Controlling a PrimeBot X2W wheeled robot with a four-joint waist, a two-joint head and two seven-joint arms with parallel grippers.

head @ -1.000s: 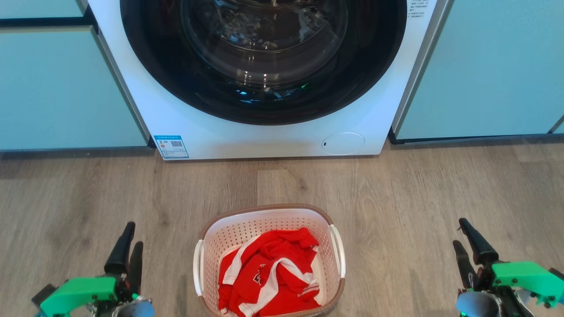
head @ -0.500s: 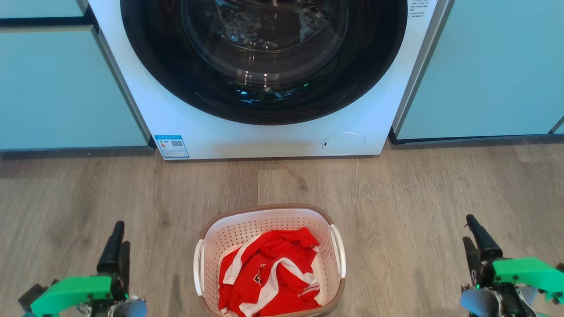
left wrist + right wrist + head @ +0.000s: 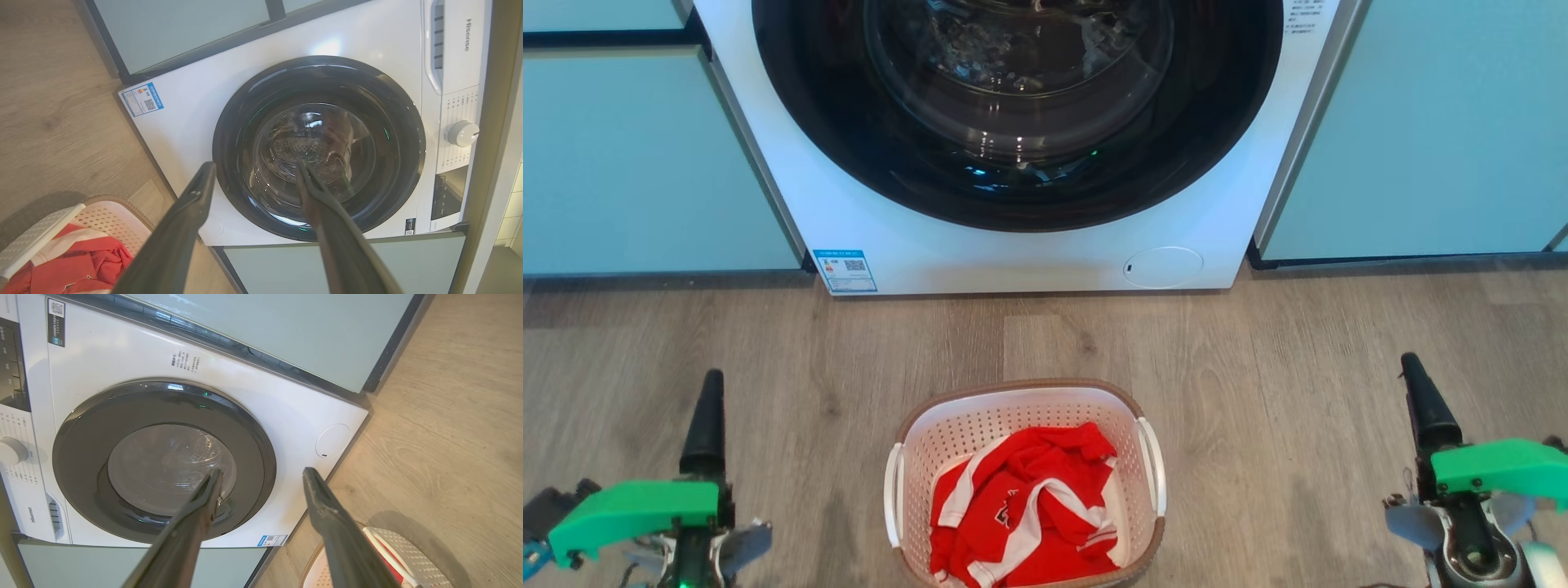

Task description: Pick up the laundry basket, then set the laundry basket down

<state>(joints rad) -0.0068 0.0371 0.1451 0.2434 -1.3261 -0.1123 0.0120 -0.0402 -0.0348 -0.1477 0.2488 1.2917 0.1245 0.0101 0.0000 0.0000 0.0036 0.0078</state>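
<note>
The laundry basket (image 3: 1019, 385), white perforated plastic with a brown rim and white side handles, stands on the wood floor in the middle foreground of the head view. A red and white garment (image 3: 1021, 506) lies in it. My left gripper (image 3: 712, 377) is well to the left of the basket, apart from it, and my right gripper (image 3: 1409, 359) is well to the right. In the left wrist view, my left gripper (image 3: 254, 165) is open and empty, with the basket (image 3: 116, 216) at the lower left. In the right wrist view, my right gripper (image 3: 263, 470) is open and empty, with the basket (image 3: 412, 551) at the lower right.
A white washing machine (image 3: 1029, 261) with a dark round door stands straight ahead, behind the basket. Pale green cabinet fronts (image 3: 645, 163) flank it on both sides. Bare wood floor (image 3: 1258, 367) lies between the basket and the machine.
Both grippers have moved outward, away from the basket, and forward up the head view. Their fingers have turned edge-on. The basket has stayed in place.
</note>
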